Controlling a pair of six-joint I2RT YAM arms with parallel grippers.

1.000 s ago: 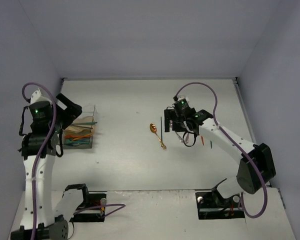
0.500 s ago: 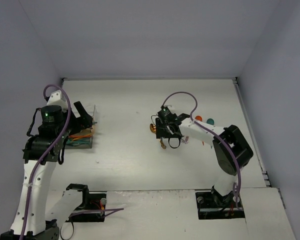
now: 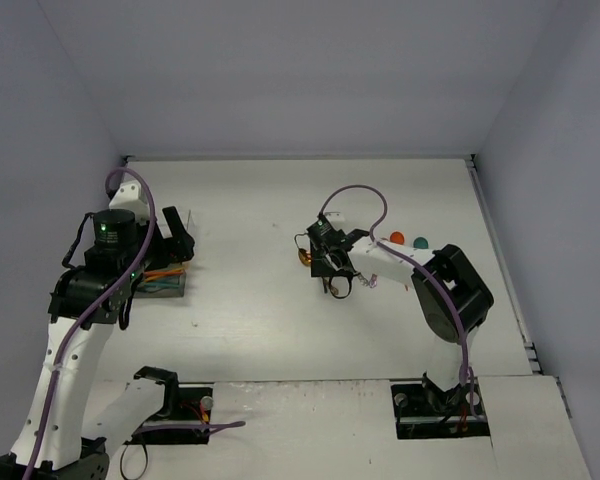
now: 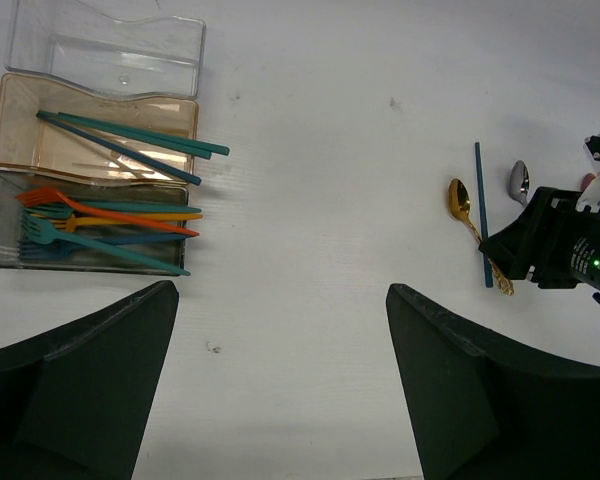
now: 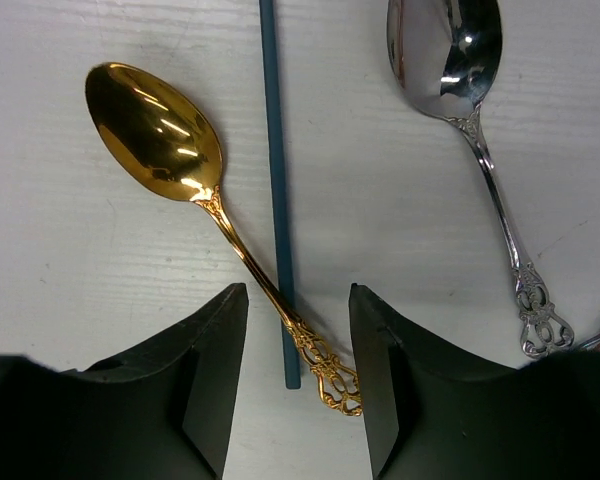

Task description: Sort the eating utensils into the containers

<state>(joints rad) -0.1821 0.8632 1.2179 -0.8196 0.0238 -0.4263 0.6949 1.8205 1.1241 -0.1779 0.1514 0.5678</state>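
Right wrist view reveals an ornate-handled silver spoon (image 5: 450, 50), hidden overhead.

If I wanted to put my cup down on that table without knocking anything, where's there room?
The widest bare patch of table lies between the container and the gold spoon. The strip along the back wall is free too. It is crowded around the gold spoon, teal chopstick and silver spoon, where the right gripper sits.
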